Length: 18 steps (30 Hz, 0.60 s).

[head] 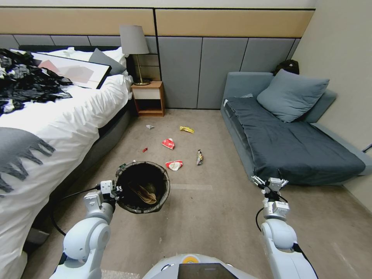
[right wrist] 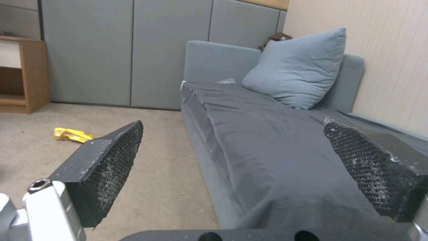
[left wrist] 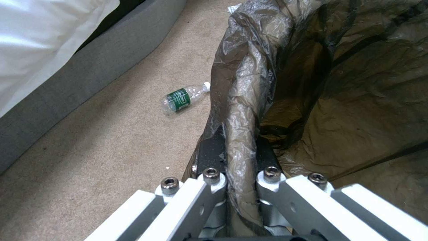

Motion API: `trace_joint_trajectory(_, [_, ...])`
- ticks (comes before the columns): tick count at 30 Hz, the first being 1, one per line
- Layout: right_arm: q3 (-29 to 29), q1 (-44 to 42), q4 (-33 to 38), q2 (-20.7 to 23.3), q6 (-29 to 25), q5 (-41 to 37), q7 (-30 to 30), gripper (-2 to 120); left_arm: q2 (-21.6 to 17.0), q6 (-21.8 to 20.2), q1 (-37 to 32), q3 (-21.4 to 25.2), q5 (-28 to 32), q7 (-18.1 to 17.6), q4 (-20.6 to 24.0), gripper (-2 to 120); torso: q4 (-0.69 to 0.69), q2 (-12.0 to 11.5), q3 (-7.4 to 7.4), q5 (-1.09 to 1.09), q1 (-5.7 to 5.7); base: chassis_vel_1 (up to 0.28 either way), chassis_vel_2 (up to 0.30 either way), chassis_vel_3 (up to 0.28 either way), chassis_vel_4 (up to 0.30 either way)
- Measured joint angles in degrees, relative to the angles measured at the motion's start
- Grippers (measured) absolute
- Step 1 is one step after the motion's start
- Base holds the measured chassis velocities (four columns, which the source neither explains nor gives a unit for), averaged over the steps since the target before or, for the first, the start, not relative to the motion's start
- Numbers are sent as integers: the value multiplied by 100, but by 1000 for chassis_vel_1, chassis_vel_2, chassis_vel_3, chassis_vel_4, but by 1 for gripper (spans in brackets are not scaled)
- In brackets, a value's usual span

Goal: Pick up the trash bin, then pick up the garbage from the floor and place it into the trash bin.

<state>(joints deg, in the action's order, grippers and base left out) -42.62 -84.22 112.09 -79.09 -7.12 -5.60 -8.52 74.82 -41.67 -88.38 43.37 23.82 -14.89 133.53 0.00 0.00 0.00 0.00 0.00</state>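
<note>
The trash bin (head: 142, 187), round and lined with a dark bag, is in front of me to the left, with a brown crumpled scrap lying inside. My left gripper (head: 116, 190) is shut on its near-left rim; the left wrist view shows the bag-covered rim (left wrist: 240, 110) pinched between the fingers (left wrist: 209, 150). Garbage lies on the carpet beyond the bin: two red-and-white wrappers (head: 168, 143) (head: 174, 165), a yellow wrapper (head: 186, 129) (right wrist: 71, 134), a dark multicoloured wrapper (head: 199, 157) and a small red scrap (head: 145, 149). My right gripper (head: 270, 182) (right wrist: 240, 150) hangs open and empty beside the sofa's front corner.
A white bed (head: 58, 128) with a black plastic heap (head: 27, 79) runs along the left. A grey sofa (head: 294, 143) fills the right. A wooden nightstand (head: 148, 99) with a lamp stands at the back wall. A plastic bottle (left wrist: 183, 97) lies on the carpet beside the bin.
</note>
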Motion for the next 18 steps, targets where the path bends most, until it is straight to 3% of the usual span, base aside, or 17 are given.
trace_joint_trajectory(7, [30, -14, -2, 30, 28, 13, 34, 100, -34, -5, 22, -1, 1, 0, 13, 0, -1, 0, 0, 0, 0, -81, 81, 76, -87])
trace_joint_trajectory(18, [91, 21, -21, 33, 99, 46, 31, 100, -70, -38, 44, -10, 29, -3, 51, 0, -1, 0, 1, 0, 0, -227, 220, 233, -225])
